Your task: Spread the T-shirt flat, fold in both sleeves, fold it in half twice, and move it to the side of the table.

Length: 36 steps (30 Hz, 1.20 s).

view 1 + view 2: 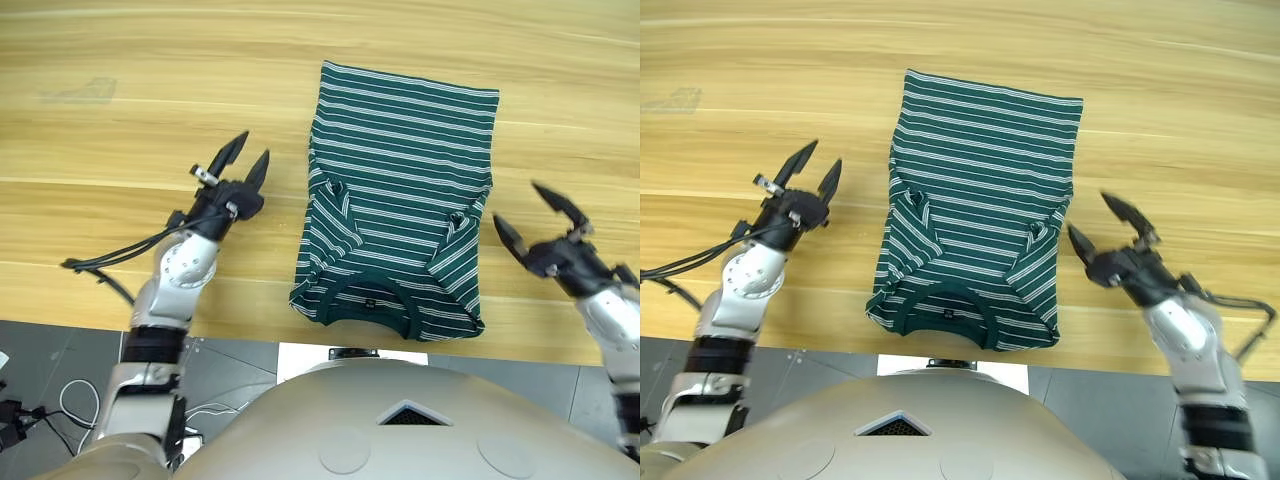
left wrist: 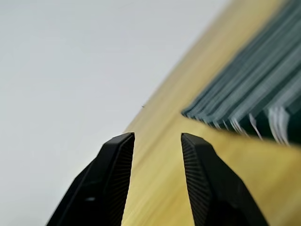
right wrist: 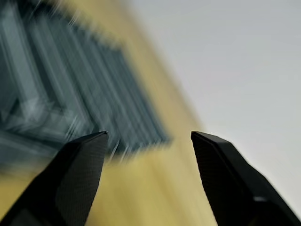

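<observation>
In the head view, the T-shirt (image 1: pixel 400 200) lies in the middle of the table (image 1: pixel 150 60) with both sleeves folded in and the collar nearest the robot. It is probably soft, light cloth, best pinched at the 2 collar-end corners. The left gripper (image 1: pixel 254 147) stands narrowly parted beside it and the right gripper (image 1: pixel 516 203) wider; both are empty. The left wrist view shows a shirt corner beyond the parted fingers (image 2: pixel 115 160). In the right wrist view the stripes smear and the edges are hard to read.

robot lab, wooden table (image 1: pixel 120 200), loose cables (image 1: pixel 100 262)
</observation>
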### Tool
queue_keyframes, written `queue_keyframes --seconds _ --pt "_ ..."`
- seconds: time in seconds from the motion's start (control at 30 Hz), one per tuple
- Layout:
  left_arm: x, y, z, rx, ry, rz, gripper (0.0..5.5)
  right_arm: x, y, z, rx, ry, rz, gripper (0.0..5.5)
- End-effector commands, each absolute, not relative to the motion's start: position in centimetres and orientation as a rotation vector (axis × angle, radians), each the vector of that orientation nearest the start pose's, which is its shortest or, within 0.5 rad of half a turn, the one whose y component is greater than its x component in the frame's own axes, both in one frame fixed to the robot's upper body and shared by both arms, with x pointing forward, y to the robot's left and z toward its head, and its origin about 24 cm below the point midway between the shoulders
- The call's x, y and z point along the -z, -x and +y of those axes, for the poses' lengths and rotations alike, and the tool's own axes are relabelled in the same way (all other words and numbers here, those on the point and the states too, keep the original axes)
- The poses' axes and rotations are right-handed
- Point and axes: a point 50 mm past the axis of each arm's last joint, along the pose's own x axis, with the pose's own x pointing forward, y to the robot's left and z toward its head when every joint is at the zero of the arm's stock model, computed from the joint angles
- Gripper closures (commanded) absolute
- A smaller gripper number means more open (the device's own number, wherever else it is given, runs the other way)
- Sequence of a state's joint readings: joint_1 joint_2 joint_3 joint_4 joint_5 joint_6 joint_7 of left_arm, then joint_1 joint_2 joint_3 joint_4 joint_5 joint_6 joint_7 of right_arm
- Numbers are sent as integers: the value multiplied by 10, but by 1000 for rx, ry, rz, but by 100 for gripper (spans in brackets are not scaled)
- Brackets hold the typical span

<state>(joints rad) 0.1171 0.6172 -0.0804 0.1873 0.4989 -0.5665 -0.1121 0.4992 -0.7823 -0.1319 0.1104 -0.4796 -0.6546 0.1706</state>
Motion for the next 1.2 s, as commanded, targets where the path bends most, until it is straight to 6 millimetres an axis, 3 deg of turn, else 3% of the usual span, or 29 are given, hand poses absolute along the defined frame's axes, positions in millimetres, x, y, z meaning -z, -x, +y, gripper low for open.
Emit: queue_keyframes --seconds 0.03,0.1,0.17,0.27,0.33,0.53,0.67,0.93,1.2 --pt "-18 -192 261 676 -1331 64 366 -31 -130 -323 -530 1366 162 223" --pt "-17 -179 271 801 -1422 172 366 -27 -126 -323 -647 1412 147 223" --pt "-14 -162 268 988 -1435 241 366 -28 -125 -316 -777 1391 75 223" --pt "-21 -145 243 1200 -1366 186 366 -29 -130 -303 -913 1366 -25 223" --pt "-28 -130 225 1375 -1311 151 366 -30 -128 -285 -1009 1298 -105 223" --pt "-38 -118 210 1589 -1237 126 366 -31 -116 -258 -1210 1217 -183 223" --pt "-36 -119 204 1653 -1215 122 366 -37 -107 -248 -1321 1169 -203 223" --pt "-31 -124 196 1689 -1187 108 366 -47 -99 -248 -1456 1147 -175 223" --pt "-22 -131 191 1674 -1152 93 366 -39 -103 -241 -1471 1127 -178 223"
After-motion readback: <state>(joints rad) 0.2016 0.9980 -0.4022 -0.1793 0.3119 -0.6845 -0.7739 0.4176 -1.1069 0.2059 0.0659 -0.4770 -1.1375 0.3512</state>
